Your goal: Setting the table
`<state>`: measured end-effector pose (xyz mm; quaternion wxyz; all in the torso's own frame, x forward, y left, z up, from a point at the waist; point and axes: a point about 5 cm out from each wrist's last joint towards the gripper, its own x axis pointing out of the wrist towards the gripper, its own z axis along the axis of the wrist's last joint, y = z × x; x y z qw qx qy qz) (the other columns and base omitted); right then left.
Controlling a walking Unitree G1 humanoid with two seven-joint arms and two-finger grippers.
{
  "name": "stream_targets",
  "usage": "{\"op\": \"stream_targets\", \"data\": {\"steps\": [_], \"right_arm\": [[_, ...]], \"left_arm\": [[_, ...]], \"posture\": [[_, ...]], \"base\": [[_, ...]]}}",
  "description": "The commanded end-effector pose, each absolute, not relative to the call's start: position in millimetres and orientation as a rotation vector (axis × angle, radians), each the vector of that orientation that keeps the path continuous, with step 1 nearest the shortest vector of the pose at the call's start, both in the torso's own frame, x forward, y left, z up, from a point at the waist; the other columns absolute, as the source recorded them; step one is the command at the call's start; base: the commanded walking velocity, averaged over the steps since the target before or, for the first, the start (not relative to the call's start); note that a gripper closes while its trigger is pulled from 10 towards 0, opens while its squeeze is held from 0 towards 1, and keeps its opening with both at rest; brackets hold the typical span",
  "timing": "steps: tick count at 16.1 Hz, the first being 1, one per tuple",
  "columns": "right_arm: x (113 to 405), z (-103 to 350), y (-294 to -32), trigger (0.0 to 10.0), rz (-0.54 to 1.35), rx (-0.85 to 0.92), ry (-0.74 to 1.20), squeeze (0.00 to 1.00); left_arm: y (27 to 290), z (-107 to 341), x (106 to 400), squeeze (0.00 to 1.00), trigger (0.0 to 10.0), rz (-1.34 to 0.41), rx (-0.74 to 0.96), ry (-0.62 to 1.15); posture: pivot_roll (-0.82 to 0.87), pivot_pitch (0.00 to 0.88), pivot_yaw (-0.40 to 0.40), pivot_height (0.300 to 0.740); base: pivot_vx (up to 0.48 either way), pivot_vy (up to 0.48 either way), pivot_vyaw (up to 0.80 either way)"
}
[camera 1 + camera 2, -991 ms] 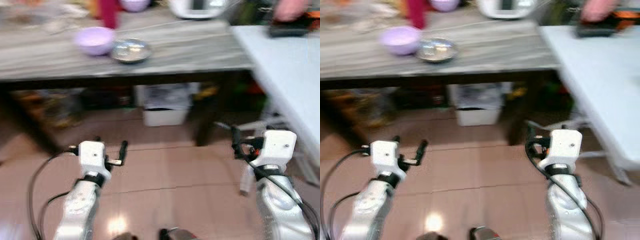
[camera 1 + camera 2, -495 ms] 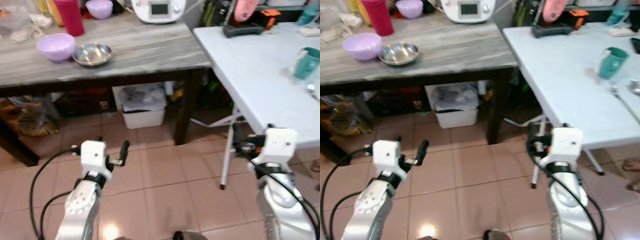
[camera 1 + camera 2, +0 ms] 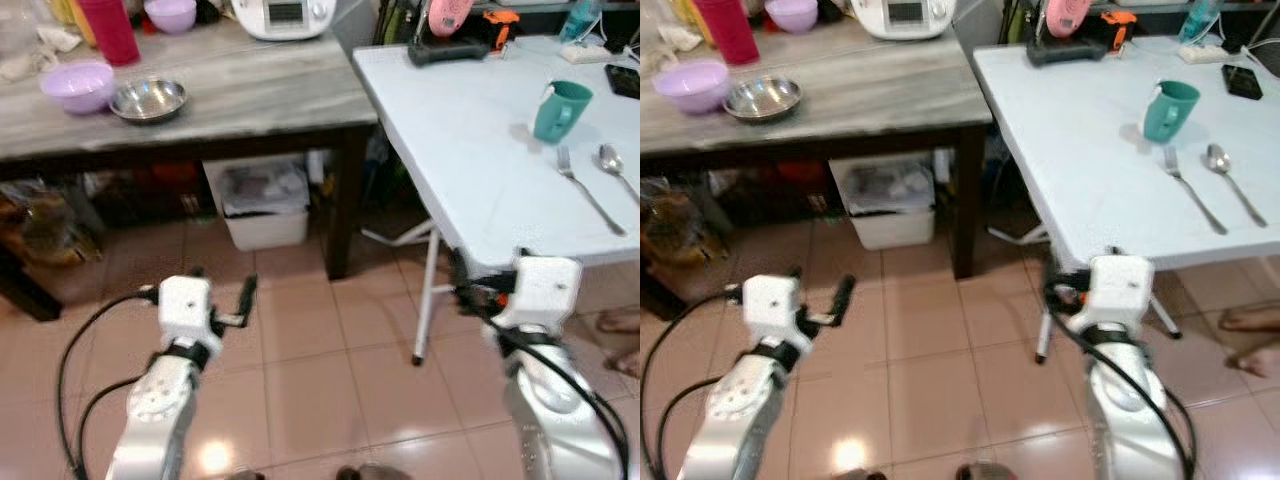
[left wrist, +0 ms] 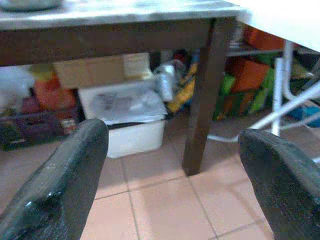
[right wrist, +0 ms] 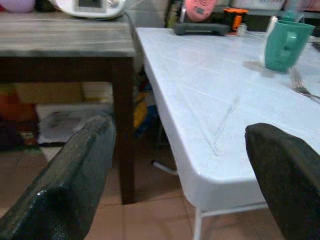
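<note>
Two pincers, my left gripper (image 4: 165,175) and right gripper (image 5: 175,170), are hanging spread and empty near the white table (image 3: 1080,170). On it, a mug (image 3: 1167,110) is standing beside a fork (image 3: 1192,195) and spoon (image 3: 1230,180). Probably rigid, slippery, fragile; I'd be pinching its handle.

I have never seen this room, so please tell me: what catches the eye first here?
The white table on the right, with a green mug, a fork and a spoon. Left of it, a wooden table holds a purple bowl and a steel bowl.
</note>
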<state>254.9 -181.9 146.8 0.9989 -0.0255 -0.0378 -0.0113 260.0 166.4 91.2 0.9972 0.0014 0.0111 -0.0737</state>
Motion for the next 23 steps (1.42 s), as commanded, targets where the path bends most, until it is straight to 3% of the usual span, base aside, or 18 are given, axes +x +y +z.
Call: {"op": "stream_targets", "data": {"steps": [1, 10, 23], "right_arm": [[254.7, 149.4, -186.3, 10.0, -0.035, -0.063, -0.085, 0.00], [255.2, 146.7, -187.7, 10.0, -0.056, -0.019, -0.066, 0.00], [261.0, 150.6, -178.2, 10.0, -0.017, -0.104, -0.073, 0.00]], "left_arm": [[165.5, 90.5, 259.4, 0.00, 10.0, -0.147, 0.004, 0.029], [164.8, 89.8, 260.7, 0.00, 10.0, -0.152, 0.009, 0.036], [165.2, 91.1, 264.4, 0.00, 10.0, -0.147, 0.012, 0.034]], "posture": [[-0.23, 0.151, 0.009, 0.740], [-0.23, 0.159, 0.014, 0.740], [-0.23, 0.161, 0.022, 0.740]], "base": [[0.000, -0.352, 0.00], [0.000, -0.349, 0.00], [0.000, -0.347, 0.00]]}}
